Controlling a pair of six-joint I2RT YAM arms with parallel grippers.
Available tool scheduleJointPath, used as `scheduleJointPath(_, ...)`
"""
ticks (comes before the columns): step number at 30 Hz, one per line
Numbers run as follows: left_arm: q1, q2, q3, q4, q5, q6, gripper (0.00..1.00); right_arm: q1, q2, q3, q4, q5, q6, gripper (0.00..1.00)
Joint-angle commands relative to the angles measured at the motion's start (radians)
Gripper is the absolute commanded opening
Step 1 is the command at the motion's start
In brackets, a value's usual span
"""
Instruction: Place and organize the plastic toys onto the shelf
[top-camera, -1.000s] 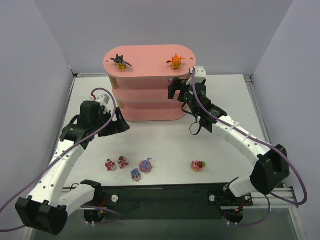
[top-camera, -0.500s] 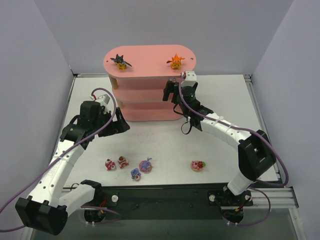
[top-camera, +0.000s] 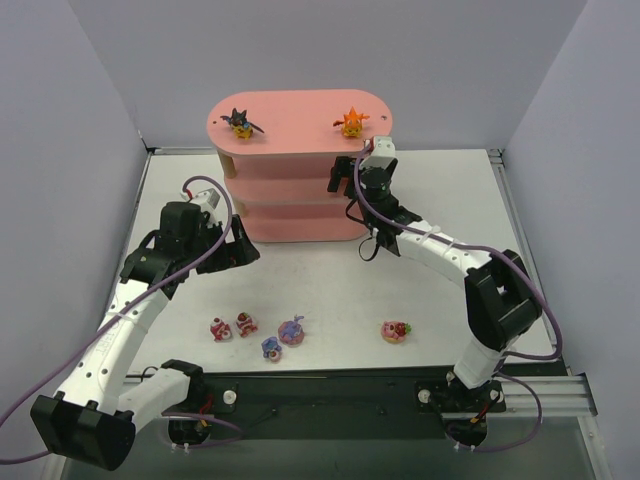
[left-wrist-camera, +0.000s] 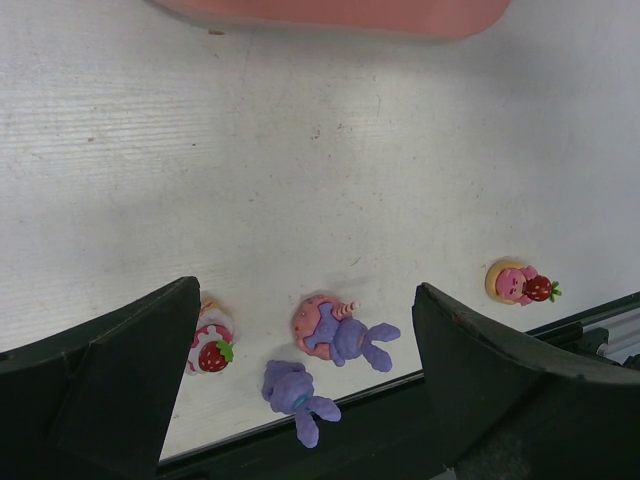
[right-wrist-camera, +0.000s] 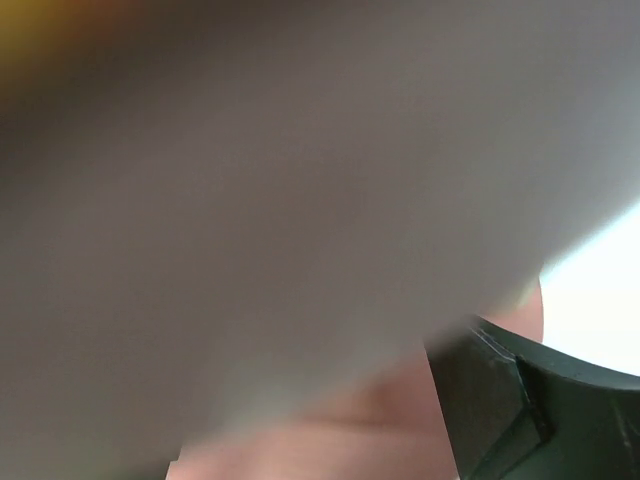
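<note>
The right hand (top-camera: 338, 175) had swung left, in against the smooth pink, round-ended shelf (top-camera: 300, 140) under its top board, jaws wide, nothing visibly gripped. The left hand (left-wrist-camera: 305, 290) stayed spread and empty over the white desk (top-camera: 330, 280), where 2 purple bunnies (top-camera: 291, 330) and 3 red-and-white toys (top-camera: 246, 323) lay; the black bat (top-camera: 240, 123) and orange figure (top-camera: 351, 122) stood on top.
</note>
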Motion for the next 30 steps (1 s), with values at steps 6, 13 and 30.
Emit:
scheduleJointPath(6,0.006,0.001,0.019,0.026,-0.004,0.020,0.97,-0.006,0.028,0.052,0.022,-0.039,-0.005,0.75)
scheduleJointPath(13,0.007,0.001,0.010,0.032,-0.002,0.017,0.97,-0.006,-0.005,0.011,0.008,-0.045,0.016,0.55)
scheduleJointPath(30,0.007,-0.001,-0.007,0.048,0.010,0.011,0.97,0.018,-0.088,-0.104,-0.016,-0.005,0.056,0.51)
